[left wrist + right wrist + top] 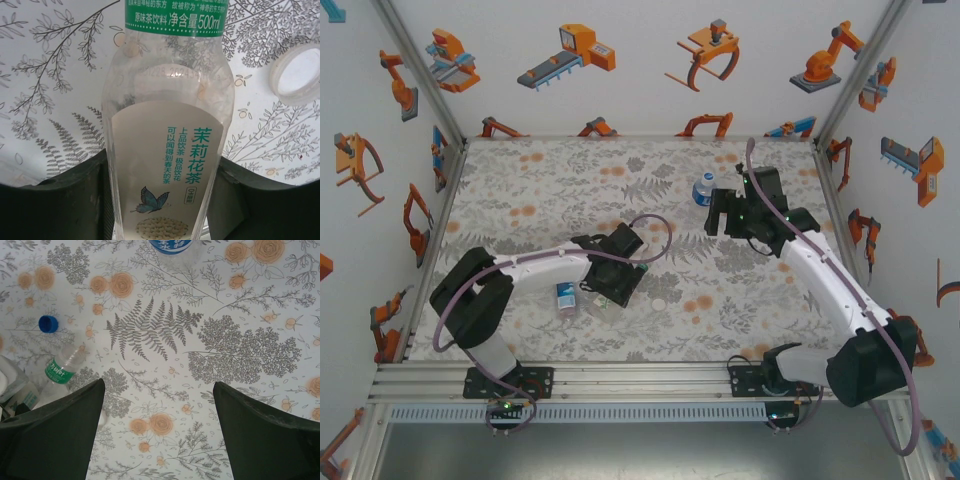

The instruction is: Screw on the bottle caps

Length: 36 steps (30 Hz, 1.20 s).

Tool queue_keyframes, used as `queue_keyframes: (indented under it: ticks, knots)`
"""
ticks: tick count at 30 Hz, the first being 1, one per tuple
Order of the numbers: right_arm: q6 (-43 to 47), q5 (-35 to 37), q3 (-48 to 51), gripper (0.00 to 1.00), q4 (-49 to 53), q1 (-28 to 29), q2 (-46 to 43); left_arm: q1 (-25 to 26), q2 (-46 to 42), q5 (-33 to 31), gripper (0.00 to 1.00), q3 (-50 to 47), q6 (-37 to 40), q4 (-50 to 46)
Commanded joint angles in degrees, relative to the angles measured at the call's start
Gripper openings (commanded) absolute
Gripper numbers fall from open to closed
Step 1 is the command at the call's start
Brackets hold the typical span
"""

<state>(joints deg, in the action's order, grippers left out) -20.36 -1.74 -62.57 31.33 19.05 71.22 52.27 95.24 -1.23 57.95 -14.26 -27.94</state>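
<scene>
The wider clear bottle [167, 95], with a pale label and a green neck ring, lies between the fingers of my left gripper [161, 165]. Both black fingers press against its sides, so the gripper is shut on it. A white cap [296, 75] lies open side up on the table beside the bottle's neck. My right gripper [159, 385] hangs open over bare table with nothing between its fingers. A blue cap [48, 323] lies to its left. A slim bottle with a blue label [704, 188] stands just beyond the right gripper [720, 222]. Another blue-labelled bottle [566, 297] rests by the left gripper [605, 292].
The floral tablecloth [540, 190] covers the whole table. Printed walls [650, 70] close it in at the back and on both sides. The left arm's purple cable [655, 235] loops over the table's middle.
</scene>
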Motion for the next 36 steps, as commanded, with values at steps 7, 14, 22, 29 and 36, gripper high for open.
queue_keyframes:
  ticks: [7,14,22,29,36]
  knots:
    - [-4.5,-1.5,2.3,0.77,1.6,3.4,-3.5,-1.2,-11.4,1.5,0.29,3.1,8.9,-2.5]
    - [-7.4,0.5,3.5,0.76,2.0,9.8,-3.3,-7.7,-17.3,12.3,0.21,6.3,14.6,-4.1]
    - [-11.0,3.8,5.0,0.75,1.4,19.5,0.2,-13.7,-21.3,20.6,0.04,9.3,20.8,-4.7]
    - [-15.5,4.9,7.1,0.75,-0.9,27.4,5.6,-18.2,-24.0,21.9,0.00,9.1,23.7,-3.4]
    - [-19.4,5.2,8.1,0.72,-4.8,32.4,12.0,-19.6,-36.2,14.5,0.00,-2.5,24.1,9.1]
